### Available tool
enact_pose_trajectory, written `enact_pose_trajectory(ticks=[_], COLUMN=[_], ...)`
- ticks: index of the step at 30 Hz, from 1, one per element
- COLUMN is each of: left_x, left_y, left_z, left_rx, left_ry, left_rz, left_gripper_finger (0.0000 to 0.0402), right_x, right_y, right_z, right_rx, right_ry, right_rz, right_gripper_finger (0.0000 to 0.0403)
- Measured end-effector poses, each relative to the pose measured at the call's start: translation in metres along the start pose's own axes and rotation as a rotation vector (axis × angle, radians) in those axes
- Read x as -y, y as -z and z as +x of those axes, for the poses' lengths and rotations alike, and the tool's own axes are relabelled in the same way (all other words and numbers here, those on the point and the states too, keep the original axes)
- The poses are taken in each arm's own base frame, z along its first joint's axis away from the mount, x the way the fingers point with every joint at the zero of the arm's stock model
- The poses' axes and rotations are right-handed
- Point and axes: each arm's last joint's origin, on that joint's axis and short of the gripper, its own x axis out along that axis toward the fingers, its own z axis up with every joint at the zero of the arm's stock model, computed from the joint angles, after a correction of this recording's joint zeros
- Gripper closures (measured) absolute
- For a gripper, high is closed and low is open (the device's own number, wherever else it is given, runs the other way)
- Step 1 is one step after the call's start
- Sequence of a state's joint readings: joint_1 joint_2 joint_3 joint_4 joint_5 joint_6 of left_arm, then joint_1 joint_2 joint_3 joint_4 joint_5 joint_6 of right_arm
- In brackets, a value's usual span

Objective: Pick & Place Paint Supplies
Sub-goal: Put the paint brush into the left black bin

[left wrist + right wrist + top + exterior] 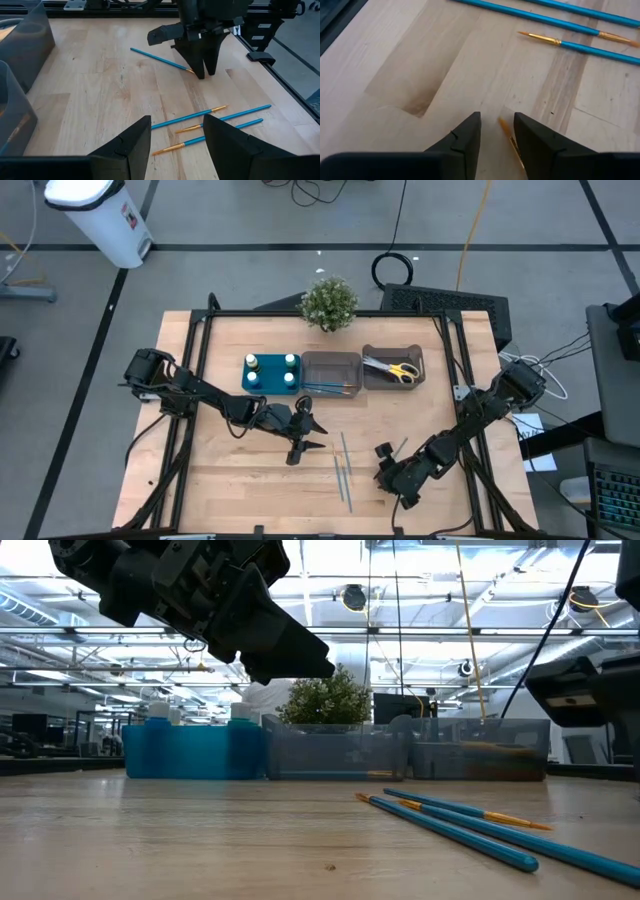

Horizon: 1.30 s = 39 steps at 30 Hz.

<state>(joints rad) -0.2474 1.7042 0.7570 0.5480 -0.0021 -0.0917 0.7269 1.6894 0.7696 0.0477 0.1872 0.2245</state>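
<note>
Three blue brushes (343, 467) lie side by side on the wooden table; they also show in the left wrist view (215, 120). A fourth brush (160, 59) lies apart toward the right. My right gripper (497, 115) is tipped down over its orange bristle end (506, 127). The fingers are open, one on each side of that end. My left gripper (172, 145) hangs open above the table, left of the three brushes, with nothing between its fingers. White-capped bottles (252, 363) stand in the teal tray (270, 375). My right gripper comes down slanting from the table's right. The fourth brush's orange end (512, 142) runs close along the inner side of one finger (532, 137). The gap is wider than the brush, and I cannot tell whether the finger touches it.
Two grey bins stand at the back right of the tray. The middle bin (330, 360) has blue sticks in it, and the right bin (375, 380) holds yellow-handled scissors (402, 370). A potted plant (328, 302) sits at the far edge. A black frame (185, 440) rims the table.
</note>
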Motion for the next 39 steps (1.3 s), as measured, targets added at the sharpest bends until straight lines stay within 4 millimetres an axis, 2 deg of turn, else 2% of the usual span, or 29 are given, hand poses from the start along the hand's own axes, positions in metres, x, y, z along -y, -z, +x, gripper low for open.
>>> enact_pose_trajectory(ticks=[18,24,29,39], left_x=[0.0,0.0,0.0,0.0], left_y=[0.0,0.0,0.0,0.0], left_z=[0.0,0.0,0.0,0.0], left_rx=[0.0,0.0,0.001,0.002], left_ry=[0.0,0.0,0.0,0.0], left_rz=[-0.003,-0.003,-0.002,0.0], left_gripper_finger=[0.0215,0.0215,0.0215,0.0215], right_x=[0.004,0.006,0.012,0.028], right_y=[0.001,0.0,-0.012,-0.048], right_z=[0.001,0.001,-0.005,-0.04], right_rx=[-0.016,0.002,0.116,0.427], right_ry=[0.006,0.052,0.079,0.147], right_rz=[0.008,0.033,0.077,0.181], right_gripper_finger=[0.0397,0.0402,0.0403,0.0403])
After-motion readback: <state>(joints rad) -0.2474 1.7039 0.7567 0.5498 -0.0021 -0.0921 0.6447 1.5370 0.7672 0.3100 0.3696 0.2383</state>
